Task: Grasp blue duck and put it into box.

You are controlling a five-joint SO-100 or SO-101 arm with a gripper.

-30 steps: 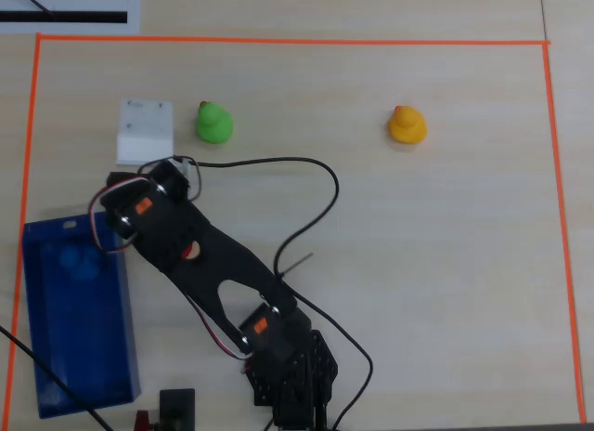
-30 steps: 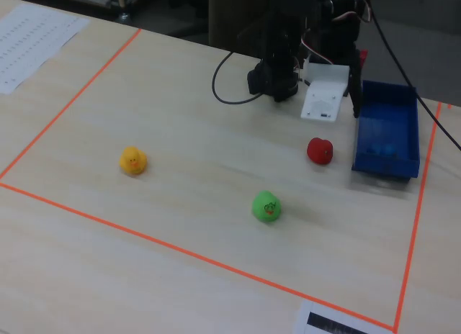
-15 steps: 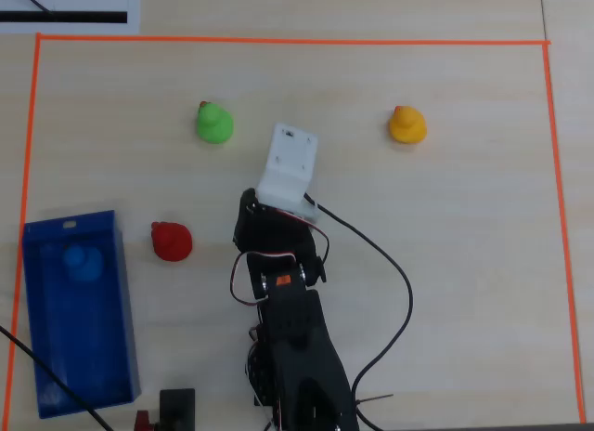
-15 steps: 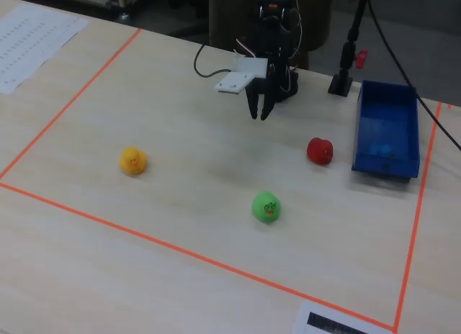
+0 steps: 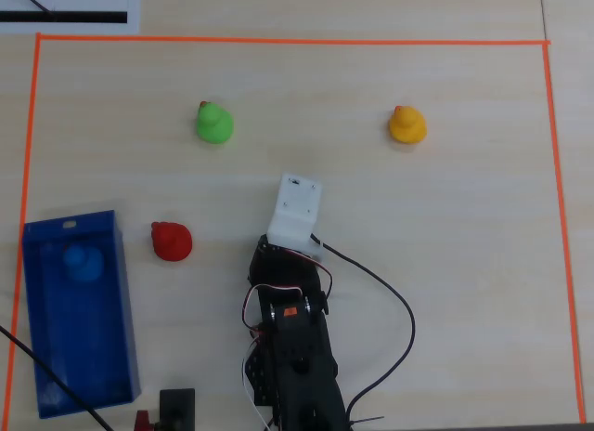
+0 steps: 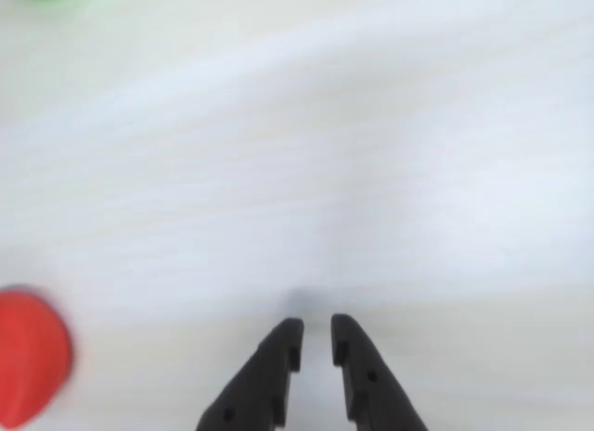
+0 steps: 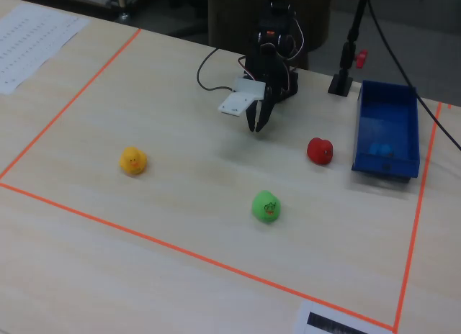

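Note:
The blue duck (image 5: 82,262) lies inside the blue box (image 5: 125,301) at the left of the overhead view. In the fixed view the duck (image 7: 379,148) shows at the near end of the box (image 7: 360,132). My gripper (image 6: 316,331) is empty, its black jaws nearly together with a thin gap, hanging over bare table. In the fixed view my gripper (image 7: 256,127) points down near the arm's base, well left of the box. In the overhead view the white wrist mount (image 5: 295,208) hides the fingers.
A red duck (image 5: 172,241) sits between my arm and the box, and shows low left in the wrist view (image 6: 28,366). A green duck (image 5: 214,124) and a yellow duck (image 5: 406,124) sit farther out. Orange tape (image 5: 278,42) borders the table.

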